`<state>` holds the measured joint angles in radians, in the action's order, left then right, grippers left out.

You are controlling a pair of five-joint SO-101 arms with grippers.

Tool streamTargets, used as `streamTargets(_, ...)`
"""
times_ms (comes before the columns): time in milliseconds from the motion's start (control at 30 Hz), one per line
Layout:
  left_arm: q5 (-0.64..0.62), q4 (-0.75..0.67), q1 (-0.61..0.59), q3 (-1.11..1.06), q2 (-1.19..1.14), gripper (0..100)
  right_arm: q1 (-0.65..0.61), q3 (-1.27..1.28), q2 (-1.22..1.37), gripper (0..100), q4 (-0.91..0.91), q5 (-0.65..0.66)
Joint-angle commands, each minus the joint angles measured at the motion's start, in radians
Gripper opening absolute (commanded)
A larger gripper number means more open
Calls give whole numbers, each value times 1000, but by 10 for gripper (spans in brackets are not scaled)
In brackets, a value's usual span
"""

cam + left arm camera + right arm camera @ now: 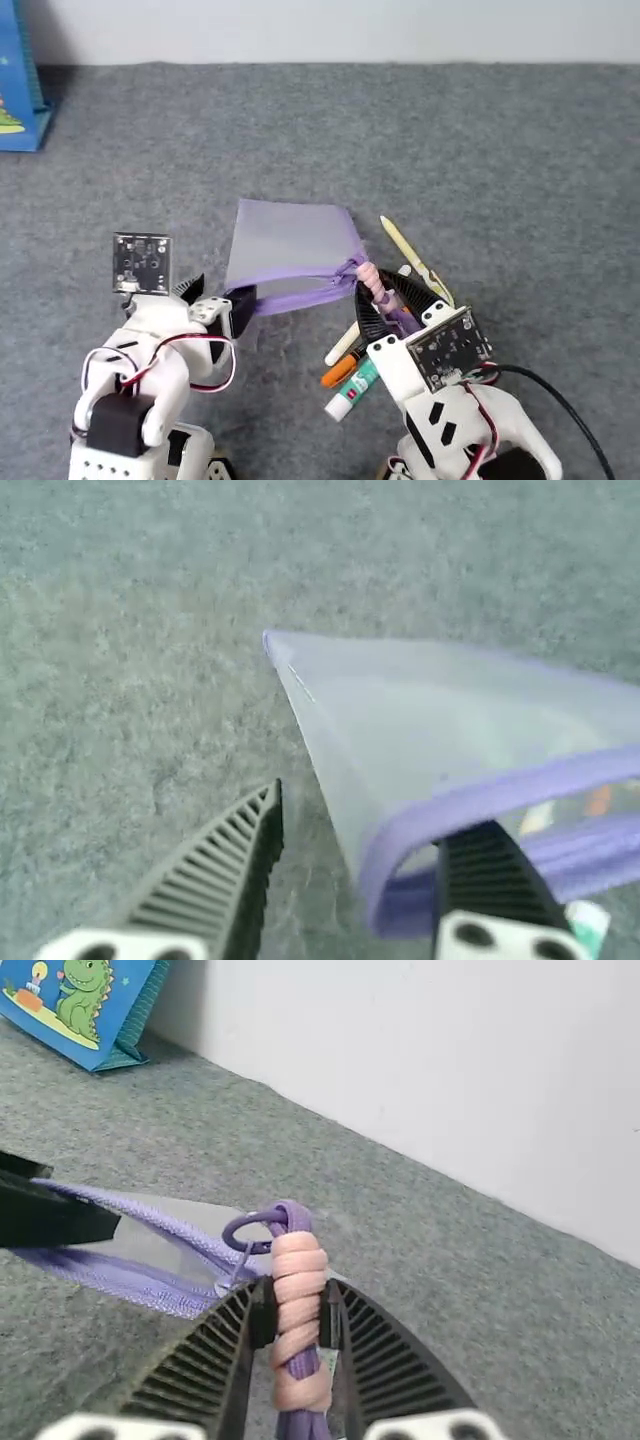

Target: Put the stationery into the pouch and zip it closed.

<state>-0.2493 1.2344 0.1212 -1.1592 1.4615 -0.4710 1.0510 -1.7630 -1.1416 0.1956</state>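
Grey felt bench (500, 150), white wall (300, 30) behind, blue bag (15, 90) at its far left corner. Pouch (290, 250) lies mid-bench; right gripper (297, 1305) fingers clench its pink pull (298, 1275), left gripper (375, 810) fingers spread at its mouth.

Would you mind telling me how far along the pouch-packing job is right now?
Nothing looks packed: the yellow pen, orange marker and glue stick lie on the carpet beside the pouch. In hand: the right claw is shut on the pink zipper pull; the left claw stands open astride the pouch's open corner. Remaining: loading everything, then zipping.
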Motion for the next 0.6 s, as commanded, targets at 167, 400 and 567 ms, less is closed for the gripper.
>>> streamTargets(167,63,-35,-6,-35,2,145,-5,-60,7,8,-4,3)
streamTargets(400,68,-28,-6,-1,3,13,-5,-60,7,8,-7,3)
streamTargets(567,64,-2,-8,38,3,13,-2,-69,7,82,-64,3)
